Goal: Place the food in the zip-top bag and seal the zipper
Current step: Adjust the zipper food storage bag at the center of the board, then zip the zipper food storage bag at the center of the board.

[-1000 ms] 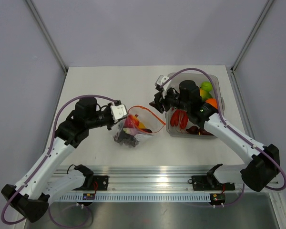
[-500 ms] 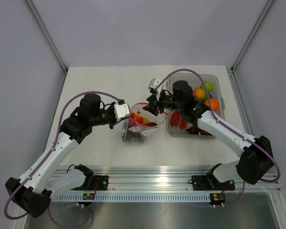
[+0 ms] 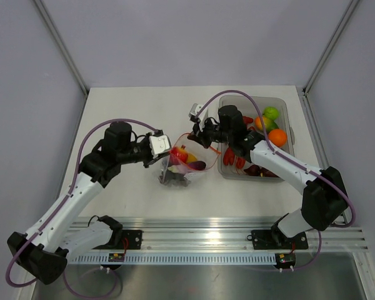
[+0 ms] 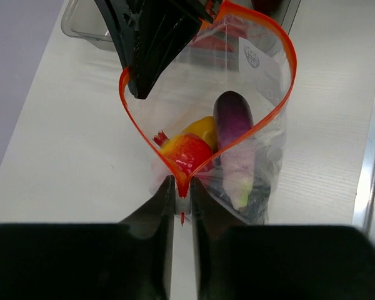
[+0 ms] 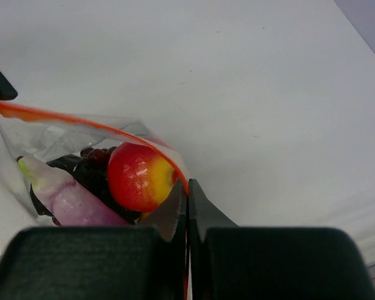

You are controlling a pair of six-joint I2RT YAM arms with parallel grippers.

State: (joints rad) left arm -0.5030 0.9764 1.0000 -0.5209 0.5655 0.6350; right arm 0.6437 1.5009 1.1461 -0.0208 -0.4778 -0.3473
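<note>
Grip at two spots on zipper point(image 4: 287, 75), mouth held open in a heart-shaped loop. Left gripper point(image 4: 182, 200) narrow, almost closed, pinching the loop's pointed end right between its fingertips. Right gripper point(image 5: 187, 200) closed tight on the opposite stretch of the strip, orange edge running straight into its fingertips. Bag point(image 3: 182, 167) sagging between the two, just ahead of left gripper, just below and in front of right gripper, bottom on table point(image 3: 125, 106). Food point(image 5: 139, 177) inside, just beyond left fingertips: red-yellow pomegranate point(image 4: 186, 155) nearest, yellow piece point(image 4: 204, 128) behind it, purple eggplant point(image 4: 232, 119) to the right, dark grapes point(image 5: 87, 165) lowest. More food in tub point(image 3: 286, 115) behind right gripper, well apart from left gripper.
</note>
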